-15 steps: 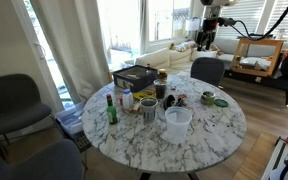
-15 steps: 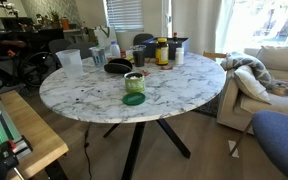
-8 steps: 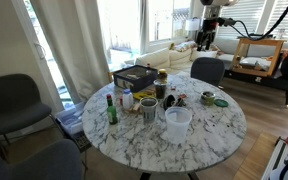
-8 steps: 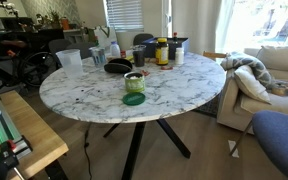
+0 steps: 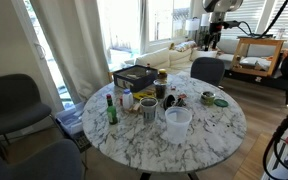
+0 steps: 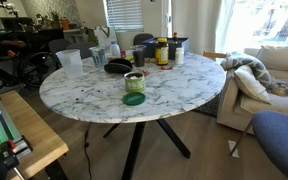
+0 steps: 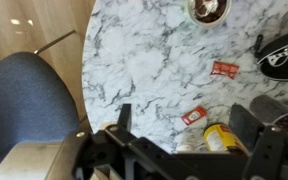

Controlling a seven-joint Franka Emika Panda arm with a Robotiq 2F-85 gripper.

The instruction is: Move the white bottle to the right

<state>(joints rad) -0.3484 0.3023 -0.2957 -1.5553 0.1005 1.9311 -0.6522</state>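
The white bottle is small, slim and upright. It stands at the table's far edge next to a yellow-lidded jar. In the wrist view only a bit of its white top shows at the gripper body's edge, beside the yellow jar. My gripper hangs high above the far side of the marble table, well clear of everything. In the wrist view its fingers are spread wide and hold nothing.
A green glass bottle, a translucent white tub, a dark box, a green lid and a jar stand on the table. Red packets lie on the marble. A blue-grey chair stands below the gripper.
The arm has shifted slightly to the right in the exterior view. The objects on the table have not moved.
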